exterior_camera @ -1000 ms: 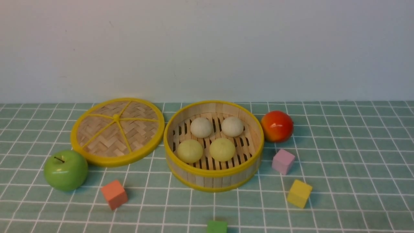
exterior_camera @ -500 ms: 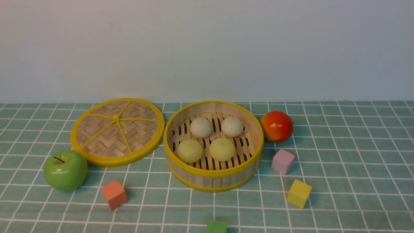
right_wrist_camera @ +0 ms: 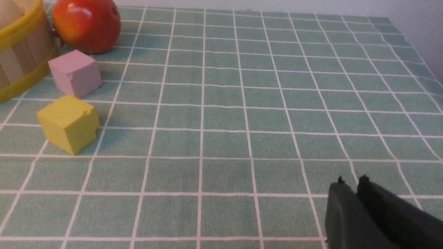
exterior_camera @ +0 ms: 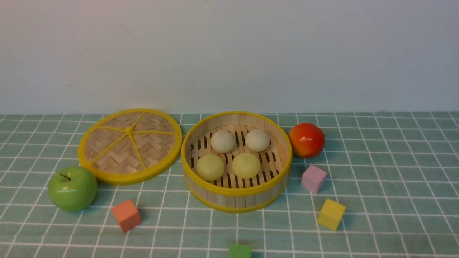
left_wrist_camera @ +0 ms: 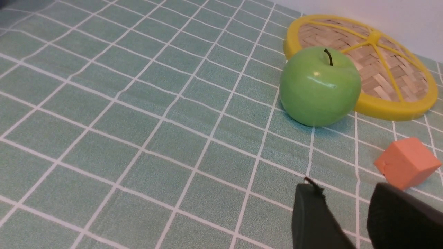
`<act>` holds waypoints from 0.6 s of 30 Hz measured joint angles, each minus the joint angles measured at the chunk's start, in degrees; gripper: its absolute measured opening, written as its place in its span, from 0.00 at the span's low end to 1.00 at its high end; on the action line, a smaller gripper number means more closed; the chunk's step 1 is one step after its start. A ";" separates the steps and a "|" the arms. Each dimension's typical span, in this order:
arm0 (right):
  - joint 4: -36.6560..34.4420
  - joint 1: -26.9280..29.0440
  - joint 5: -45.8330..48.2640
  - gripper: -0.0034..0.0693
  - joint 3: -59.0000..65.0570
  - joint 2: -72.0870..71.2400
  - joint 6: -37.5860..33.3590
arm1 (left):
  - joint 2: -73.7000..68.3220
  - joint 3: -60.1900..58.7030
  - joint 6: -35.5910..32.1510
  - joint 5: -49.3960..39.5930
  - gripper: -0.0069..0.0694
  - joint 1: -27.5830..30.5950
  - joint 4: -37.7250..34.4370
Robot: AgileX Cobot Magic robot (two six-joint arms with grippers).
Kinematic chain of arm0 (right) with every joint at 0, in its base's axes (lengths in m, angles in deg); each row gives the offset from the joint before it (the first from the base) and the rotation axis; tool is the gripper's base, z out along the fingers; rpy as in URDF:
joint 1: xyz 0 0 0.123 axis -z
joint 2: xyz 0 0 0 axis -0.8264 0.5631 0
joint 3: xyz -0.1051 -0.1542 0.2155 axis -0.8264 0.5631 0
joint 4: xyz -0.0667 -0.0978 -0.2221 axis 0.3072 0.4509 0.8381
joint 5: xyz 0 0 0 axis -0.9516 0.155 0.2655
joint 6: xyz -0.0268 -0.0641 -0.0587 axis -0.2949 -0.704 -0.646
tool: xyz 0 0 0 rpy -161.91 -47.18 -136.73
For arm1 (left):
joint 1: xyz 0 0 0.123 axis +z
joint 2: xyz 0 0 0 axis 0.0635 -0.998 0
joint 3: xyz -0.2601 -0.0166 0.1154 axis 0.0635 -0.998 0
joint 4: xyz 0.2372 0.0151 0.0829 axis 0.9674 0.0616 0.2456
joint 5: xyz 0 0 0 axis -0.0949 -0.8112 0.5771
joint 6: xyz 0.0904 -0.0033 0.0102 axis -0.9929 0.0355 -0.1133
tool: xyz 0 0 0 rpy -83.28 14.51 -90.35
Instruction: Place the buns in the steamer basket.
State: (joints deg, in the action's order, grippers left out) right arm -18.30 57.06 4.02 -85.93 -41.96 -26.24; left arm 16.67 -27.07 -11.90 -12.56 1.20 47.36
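The steamer basket (exterior_camera: 236, 193) stands mid-table in the front view. Two off-white buns (exterior_camera: 223, 141) (exterior_camera: 257, 140) lie at the back of its slatted floor. Two pale yellow-green buns (exterior_camera: 210, 167) (exterior_camera: 246, 165) lie in front of them. Neither gripper shows in the front view. In the left wrist view my left gripper (left_wrist_camera: 346, 189) hangs open over bare cloth, nothing between its fingers, near the orange cube. In the right wrist view my right gripper (right_wrist_camera: 352, 182) has its fingers almost together and empty, far to the right of the basket's wall (right_wrist_camera: 20, 52).
The woven lid (exterior_camera: 129, 145) lies left of the basket, with a green apple (exterior_camera: 72, 188) in front of it. A red-orange fruit (exterior_camera: 307, 139) sits at the basket's right. Orange (exterior_camera: 126, 215), pink (exterior_camera: 313, 178), yellow (exterior_camera: 331, 214) and green (exterior_camera: 240, 251) cubes are scattered in front.
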 joint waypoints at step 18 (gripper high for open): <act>0.00 0.17 0.00 0.17 0.00 0.00 0.00 | 0.00 0.00 0.00 0.00 0.40 0.00 0.00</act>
State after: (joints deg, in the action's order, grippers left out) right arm -18.30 57.23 4.02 -85.93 -41.96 -26.24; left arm 16.67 -27.07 -11.90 -12.56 1.20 47.36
